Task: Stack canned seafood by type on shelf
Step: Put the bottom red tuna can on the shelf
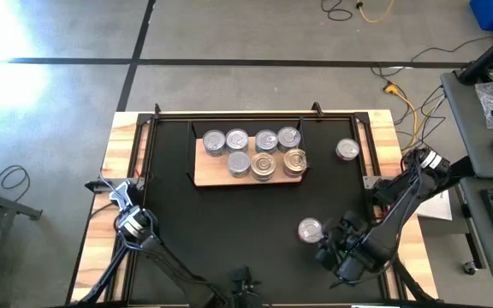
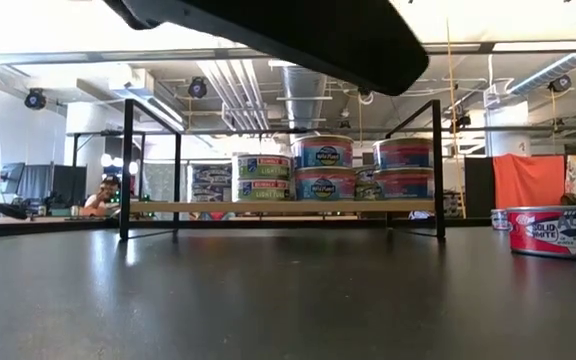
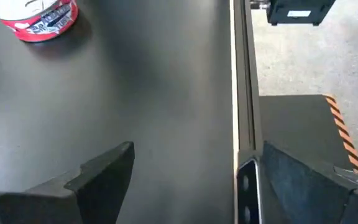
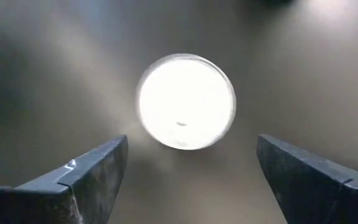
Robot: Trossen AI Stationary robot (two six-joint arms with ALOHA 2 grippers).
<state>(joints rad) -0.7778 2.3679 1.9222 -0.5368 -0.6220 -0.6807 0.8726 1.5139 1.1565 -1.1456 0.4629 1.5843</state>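
The shelf (image 1: 213,174) is located on the black mat (image 1: 229,231) at roughly 12 o'clock from the table centre. More than seven cans (image 1: 264,152) are carried on it, partly stacked as seen in the low view. One loose can (image 1: 347,151) is found on the mat at 3 o'clock of the shelf. A second loose can (image 1: 310,229) lies at 5 o'clock of the shelf, just beside the right gripper (image 1: 325,250). The right gripper's fingers (image 4: 86,174) are spread wide with nothing held, the can (image 4: 185,101) being apart from them. The left gripper (image 1: 109,190) is positioned at the mat's 6 o'clock edge, spread wide and empty
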